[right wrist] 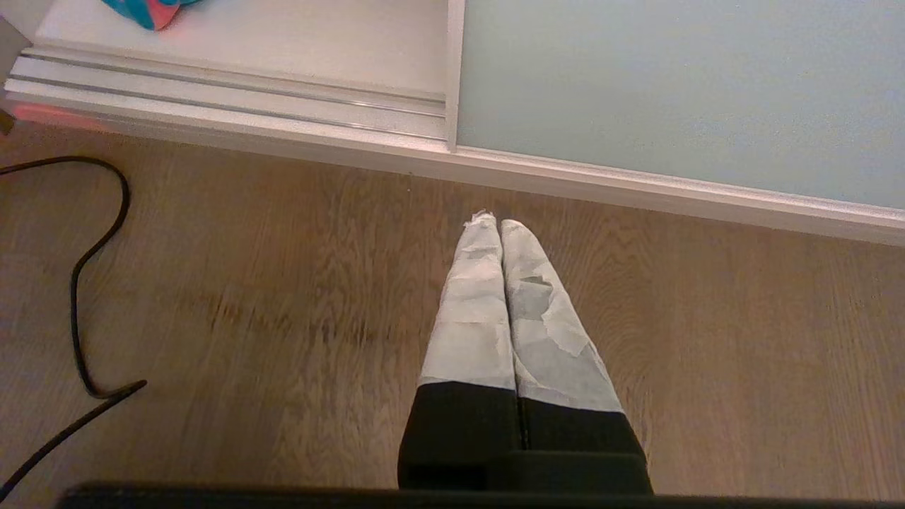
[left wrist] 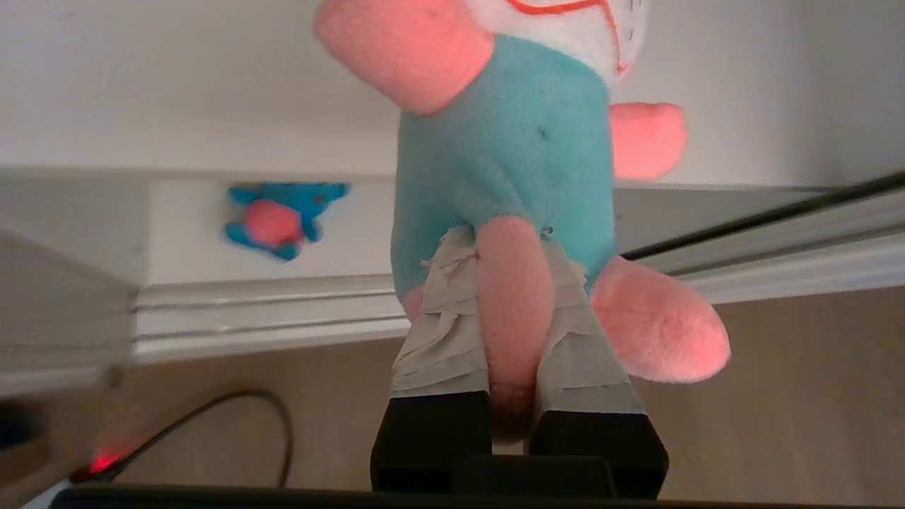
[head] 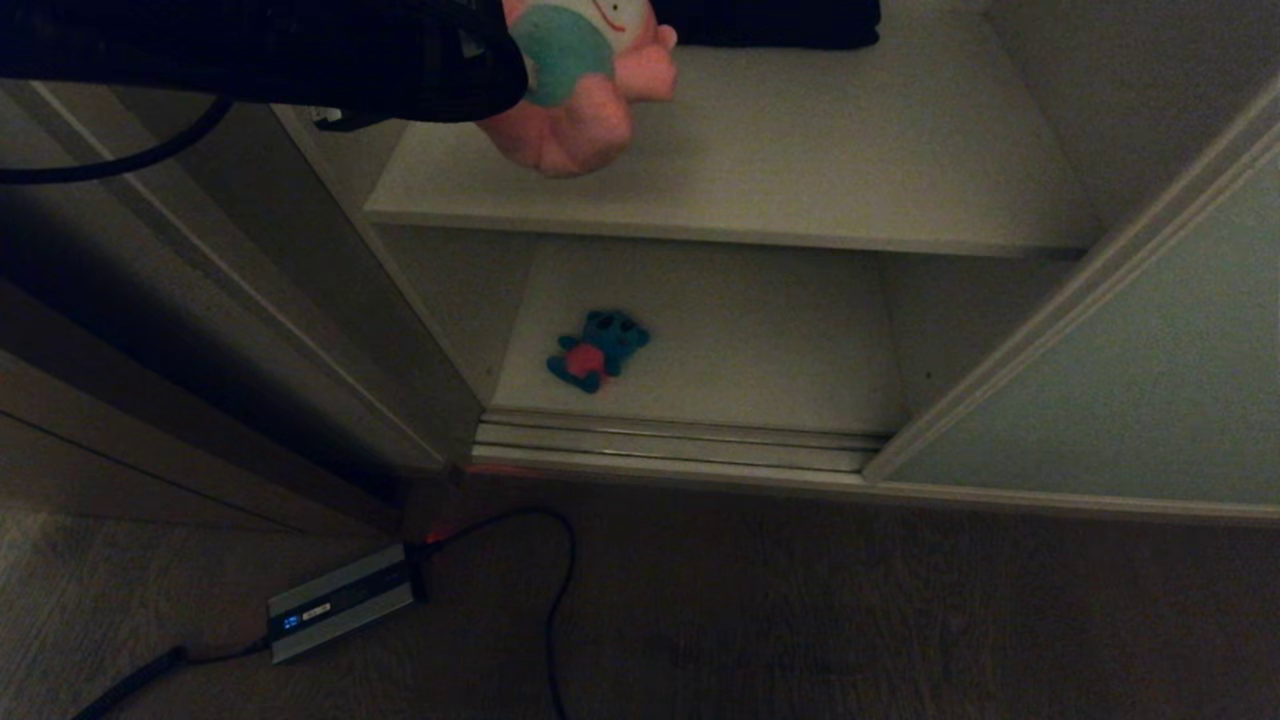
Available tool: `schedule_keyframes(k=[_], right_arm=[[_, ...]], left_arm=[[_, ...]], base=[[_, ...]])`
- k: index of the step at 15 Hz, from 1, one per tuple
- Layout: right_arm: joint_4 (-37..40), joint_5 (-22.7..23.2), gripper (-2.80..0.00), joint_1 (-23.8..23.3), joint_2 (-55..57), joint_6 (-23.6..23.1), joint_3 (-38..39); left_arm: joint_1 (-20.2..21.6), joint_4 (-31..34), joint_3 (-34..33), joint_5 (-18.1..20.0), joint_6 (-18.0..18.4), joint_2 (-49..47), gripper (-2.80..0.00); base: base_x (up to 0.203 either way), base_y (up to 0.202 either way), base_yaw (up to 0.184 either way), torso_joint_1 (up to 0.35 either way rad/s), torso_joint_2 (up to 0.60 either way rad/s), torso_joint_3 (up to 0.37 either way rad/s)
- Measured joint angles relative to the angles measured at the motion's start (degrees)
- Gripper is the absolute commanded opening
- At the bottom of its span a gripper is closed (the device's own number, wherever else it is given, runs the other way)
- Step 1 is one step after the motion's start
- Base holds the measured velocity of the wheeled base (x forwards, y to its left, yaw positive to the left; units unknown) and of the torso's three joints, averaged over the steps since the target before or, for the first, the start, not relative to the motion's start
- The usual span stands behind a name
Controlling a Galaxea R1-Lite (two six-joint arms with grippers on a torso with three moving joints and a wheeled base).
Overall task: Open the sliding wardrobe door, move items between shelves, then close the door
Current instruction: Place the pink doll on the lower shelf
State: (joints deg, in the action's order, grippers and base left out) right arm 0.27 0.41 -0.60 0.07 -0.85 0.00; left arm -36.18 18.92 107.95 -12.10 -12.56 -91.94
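Pink plush toy (left wrist: pixel 509 155): one leg clenched between left gripper (left wrist: pixel 505 283) jaws above upper shelf (head: pixel 850 170); head cropped.

Pink plush toy (head: pixel 590 90), teal belly

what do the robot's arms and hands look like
Each hand has two long fingers wrapped in wrinkled, pale grey-white tape, set on blocky black bases. On the right hand the tape is torn in places. The left hand has the same wrapped fingers, frayed at the tips. The left arm is a thick black sleeve-like limb with a black cable looping beneath.
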Motion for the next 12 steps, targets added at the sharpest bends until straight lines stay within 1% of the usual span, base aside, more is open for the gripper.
schedule_keyframes(k=[3, 6, 12], right_arm=[[-0.02, -0.01, -2.8, 0.07, 0.0, 0.0, 0.0], [-0.02, 0.0, -2.8, 0.05, 0.0, -0.02, 0.0], [0.0, -0.01, -2.8, 0.05, 0.0, 0.01, 0.0]], left_arm=[[-0.09, 0.04, -1.1, -0.27, 1.3, 1.43, -2.8], [-0.04, 0.03, -5.77, -0.16, 2.85, 4.55, -2.8], [-0.28, 0.82, -12.63, 0.61, 2.7, 10.25, -2.8]], base=[[0.0, 0.0, 0.0, 0.0, 0.0, 0.0], [0.0, 0.0, 0.0, 0.0, 0.0, 0.0], [0.0, 0.0, 0.0, 0.0, 0.0, 0.0]])
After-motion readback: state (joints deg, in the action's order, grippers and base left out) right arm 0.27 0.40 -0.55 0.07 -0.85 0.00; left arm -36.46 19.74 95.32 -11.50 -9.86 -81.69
